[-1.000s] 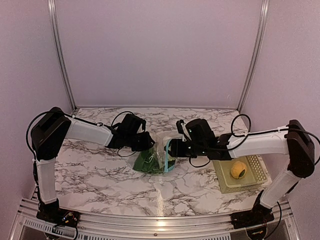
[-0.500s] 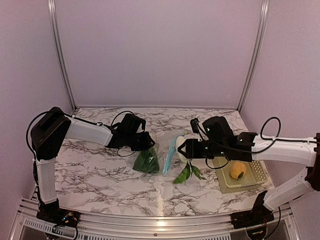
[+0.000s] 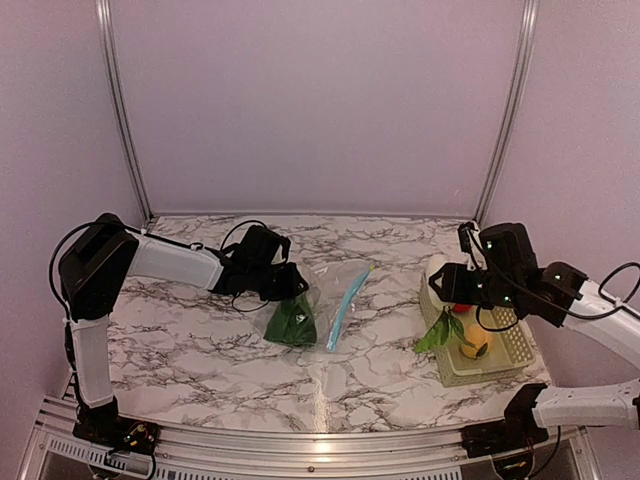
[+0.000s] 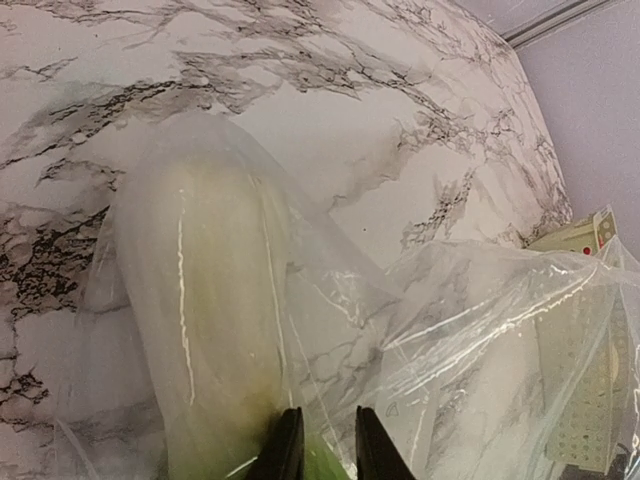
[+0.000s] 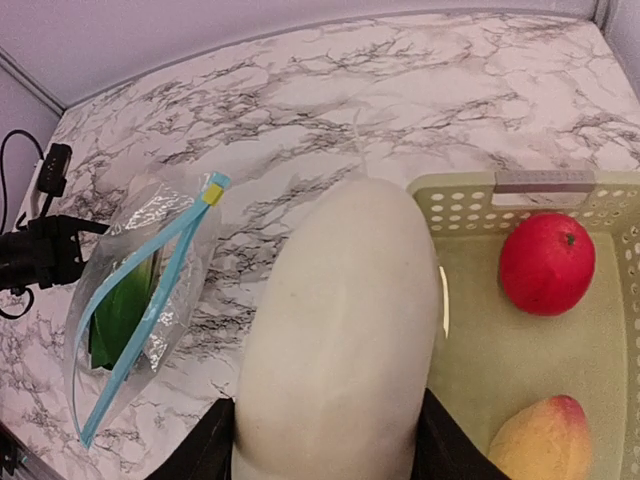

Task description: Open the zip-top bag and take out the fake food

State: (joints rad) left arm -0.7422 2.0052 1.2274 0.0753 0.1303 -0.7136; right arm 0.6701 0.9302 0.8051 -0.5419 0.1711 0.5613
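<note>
The zip-top bag (image 3: 325,300) lies on the marble with its blue zipper strip (image 3: 345,305) facing right. A green leafy vegetable (image 3: 292,322) is still inside it, and its pale stem (image 4: 200,330) shows through the plastic. My left gripper (image 3: 285,283) is shut on the bag's closed end, with clear film pinched between its fingers (image 4: 288,452). My right gripper (image 3: 447,284) is shut on a white oblong piece (image 5: 345,320) and holds it above the left rim of the basket (image 5: 500,186). Green leaves (image 3: 437,335) hang from that piece.
The pale lattice basket (image 3: 510,335) stands at the right near the table's edge. It holds a red fruit (image 5: 547,263) and a yellow-orange fruit (image 5: 540,440). A metal post rises behind the right arm, and cables loop off both wrists.
My right arm has pulled the white piece with its leaves out of the bag's mouth and carried it right, over the basket. The bag's open end has slumped. The left arm has held still.
</note>
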